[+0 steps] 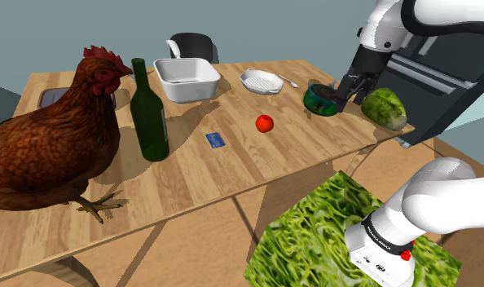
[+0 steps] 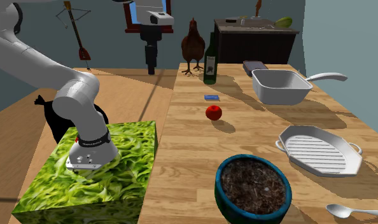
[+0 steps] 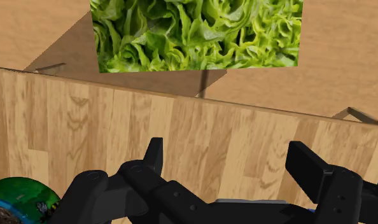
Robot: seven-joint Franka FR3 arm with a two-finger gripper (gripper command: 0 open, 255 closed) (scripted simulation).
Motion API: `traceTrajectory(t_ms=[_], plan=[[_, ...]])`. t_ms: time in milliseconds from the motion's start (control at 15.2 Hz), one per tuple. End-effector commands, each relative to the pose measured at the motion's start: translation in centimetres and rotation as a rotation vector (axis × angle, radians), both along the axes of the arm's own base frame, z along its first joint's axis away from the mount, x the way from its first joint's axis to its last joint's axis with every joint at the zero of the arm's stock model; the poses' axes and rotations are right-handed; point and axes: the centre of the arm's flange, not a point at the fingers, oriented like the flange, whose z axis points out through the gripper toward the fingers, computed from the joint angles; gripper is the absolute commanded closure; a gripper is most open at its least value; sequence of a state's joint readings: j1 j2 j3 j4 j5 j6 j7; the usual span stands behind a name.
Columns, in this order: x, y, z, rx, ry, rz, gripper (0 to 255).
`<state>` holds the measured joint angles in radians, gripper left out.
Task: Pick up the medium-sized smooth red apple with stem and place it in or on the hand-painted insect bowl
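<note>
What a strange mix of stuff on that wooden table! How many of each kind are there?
Chicken: 1
Bottle: 1
Apple: 1
Bowl: 1
White dishes: 2, a deep pan and a ribbed plate
Spoon: 1
Blue card: 1
Grey tray: 1
Leafy green lump: 1
Total: 10

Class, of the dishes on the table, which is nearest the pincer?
The round dark bowl with the blue-green rim, right beside the pincer; the white square dish and the white ribbed plate lie farther off.
</note>
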<state>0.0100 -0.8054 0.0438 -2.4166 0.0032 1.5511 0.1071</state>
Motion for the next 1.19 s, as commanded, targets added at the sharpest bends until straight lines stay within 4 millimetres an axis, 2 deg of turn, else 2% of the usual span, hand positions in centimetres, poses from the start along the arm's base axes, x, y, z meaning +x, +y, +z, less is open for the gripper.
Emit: traceTrajectory(t_ms=[0, 1122], plan=[[0.0, 0.0, 0.0, 0.000, 0.000, 0.000, 0], [19.4, 5.4, -13.7, -0.176, 0.096, -0.009, 0]])
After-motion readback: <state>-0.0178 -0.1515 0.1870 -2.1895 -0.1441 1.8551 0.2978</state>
